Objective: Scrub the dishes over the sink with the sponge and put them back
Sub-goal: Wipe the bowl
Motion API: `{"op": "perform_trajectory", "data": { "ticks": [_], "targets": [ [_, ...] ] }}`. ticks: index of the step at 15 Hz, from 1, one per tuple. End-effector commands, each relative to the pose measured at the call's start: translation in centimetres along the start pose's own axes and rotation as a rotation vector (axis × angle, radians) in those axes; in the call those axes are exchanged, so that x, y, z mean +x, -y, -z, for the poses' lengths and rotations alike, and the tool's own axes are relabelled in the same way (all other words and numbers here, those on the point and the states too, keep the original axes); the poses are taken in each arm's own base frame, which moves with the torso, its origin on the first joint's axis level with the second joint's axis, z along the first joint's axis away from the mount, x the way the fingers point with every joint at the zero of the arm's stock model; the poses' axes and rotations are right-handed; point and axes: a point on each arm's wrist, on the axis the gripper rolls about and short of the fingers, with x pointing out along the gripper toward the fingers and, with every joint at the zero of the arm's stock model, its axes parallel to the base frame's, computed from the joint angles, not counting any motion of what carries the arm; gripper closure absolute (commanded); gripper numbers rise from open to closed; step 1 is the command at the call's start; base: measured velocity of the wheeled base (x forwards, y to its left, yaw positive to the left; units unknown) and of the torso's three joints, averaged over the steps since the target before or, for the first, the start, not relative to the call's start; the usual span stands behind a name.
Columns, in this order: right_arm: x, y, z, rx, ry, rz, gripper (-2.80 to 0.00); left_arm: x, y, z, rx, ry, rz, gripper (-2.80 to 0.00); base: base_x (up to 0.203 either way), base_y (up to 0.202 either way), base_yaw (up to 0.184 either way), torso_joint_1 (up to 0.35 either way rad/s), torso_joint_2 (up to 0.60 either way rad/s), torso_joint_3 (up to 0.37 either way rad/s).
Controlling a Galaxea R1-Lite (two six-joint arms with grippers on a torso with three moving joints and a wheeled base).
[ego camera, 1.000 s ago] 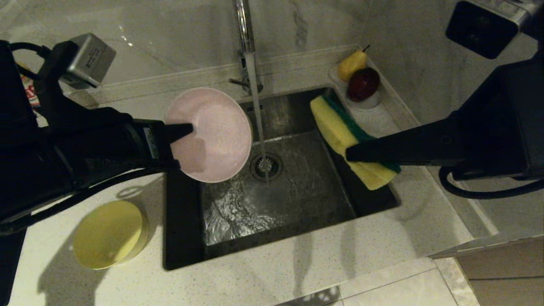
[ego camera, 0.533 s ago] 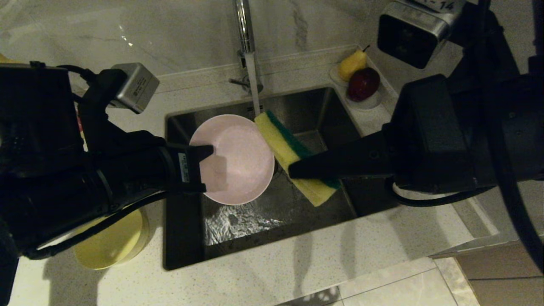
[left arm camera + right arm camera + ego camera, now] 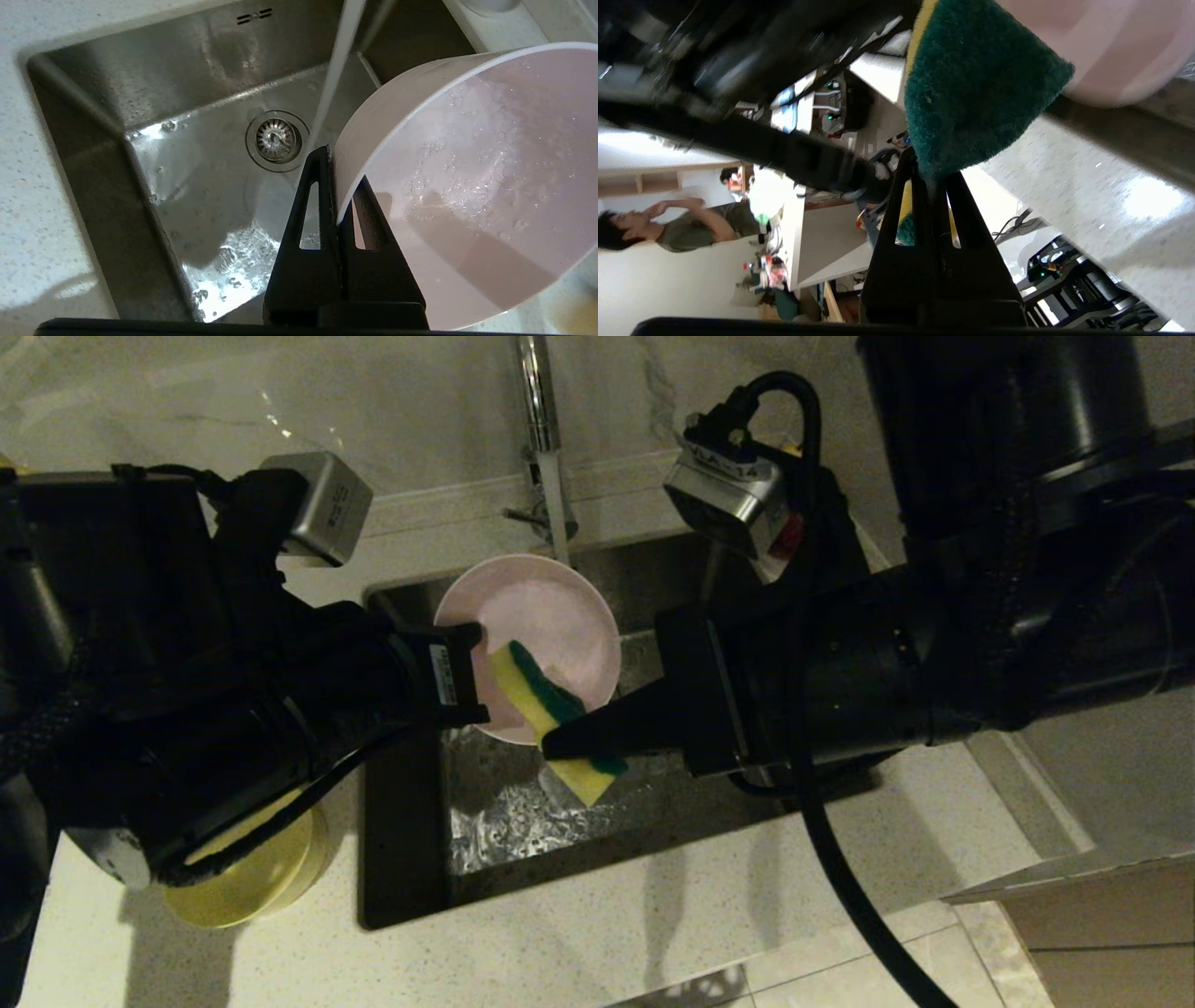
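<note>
One sink (image 3: 672,793), tap water running into it near the drain (image 3: 278,138). Two bowls in view: one pink (image 3: 551,616), one yellow (image 3: 247,873). One sponge (image 3: 546,714).

Pink bowl is held over the sink, open side facing up. Left gripper (image 3: 471,672) is clenched on its rim, one finger inside and one outside.

Yellow bowl sits on the counter left of the sink, partly hidden by the left arm.

Sponge is in the air over the pink bowl's near rim, long axis running diagonally from the bowl down toward the basin, green face toward the right arm. Right gripper (image 3: 560,739) is clamped across its middle.
</note>
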Motion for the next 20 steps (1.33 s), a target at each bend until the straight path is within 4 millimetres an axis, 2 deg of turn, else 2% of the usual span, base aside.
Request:
{"op": "perform_trajectory", "data": {
  "ticks": [1, 8, 14, 20],
  "targets": [
    [2.1, 1.6, -0.4, 0.027, -0.021, 0.032, 0.00, -0.2, 0.4, 0.6, 0.016, -0.002, 0.005, 0.00, 0.000, 0.000, 0.000, 0.000, 0.00, 0.000],
    [2.8, 4.3, -2.1, 0.061, 0.019, 0.086, 0.00, -0.8, 0.3, 2.2, 0.064, 0.045, 0.011, 0.00, 0.000, 0.000, 0.000, 0.000, 0.00, 0.000],
    [2.0, 3.2, -3.2, 0.042, 0.062, 0.062, 0.00, -0.9, 0.2, 3.2, 0.097, 0.017, -0.006, 0.00, 0.000, 0.000, 0.000, 0.000, 0.00, 0.000],
    [0.8, 2.2, -3.3, 0.033, 0.088, 0.063, 0.00, -0.8, 0.2, 3.6, 0.090, 0.032, -0.009, 0.00, 0.000, 0.000, 0.000, 0.000, 0.00, 0.000]
  ]
}}
